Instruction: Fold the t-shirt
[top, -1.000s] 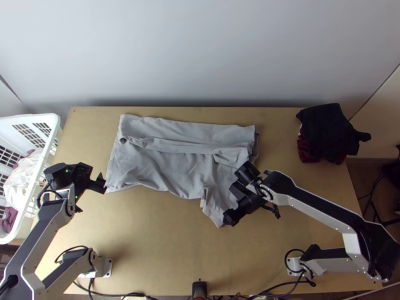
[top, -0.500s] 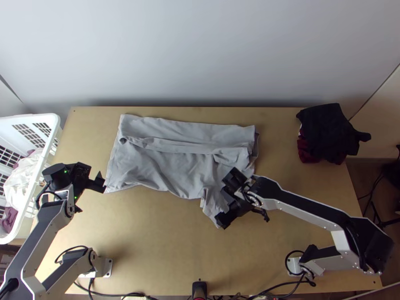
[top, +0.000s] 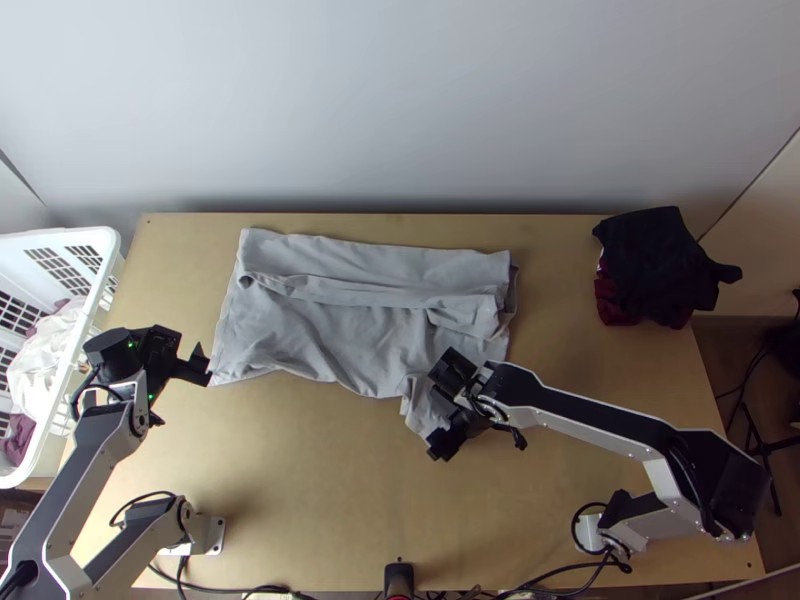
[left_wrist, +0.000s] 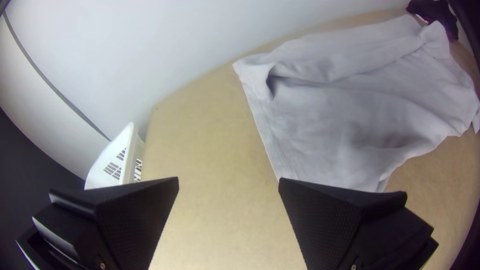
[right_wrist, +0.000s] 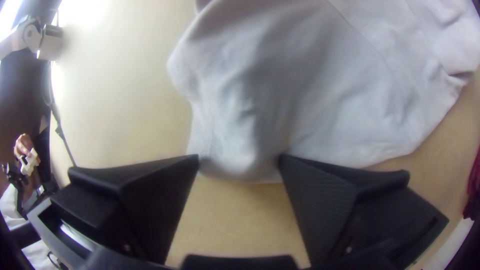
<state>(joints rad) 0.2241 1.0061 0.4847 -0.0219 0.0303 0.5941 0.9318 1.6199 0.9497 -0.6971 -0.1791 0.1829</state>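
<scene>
A light grey t-shirt (top: 340, 335) lies across the table's upper middle, wrinkled, with a folded band along its far part and a sleeve-like part sticking out toward the near side. My right gripper (top: 440, 405) is over that part; in the right wrist view the right gripper (right_wrist: 239, 162) stands open, a bulge of the shirt (right_wrist: 245, 115) between and just beyond its fingertips. Beside the shirt's near left corner is my left gripper (top: 185, 385). In the left wrist view the left gripper (left_wrist: 228, 182) is open over bare wood, the shirt (left_wrist: 350, 115) near one finger.
A white laundry basket (top: 105, 245) with cloth inside stands at the table's left edge. Dark and maroon garments (top: 655, 265) are piled at the far right corner. Bare table (top: 320, 470) lies on the near side of the shirt.
My right gripper has moved left over the near sleeve-like part, its arm swinging along. The left arm has hardly moved, and the shirt lies much as before.
</scene>
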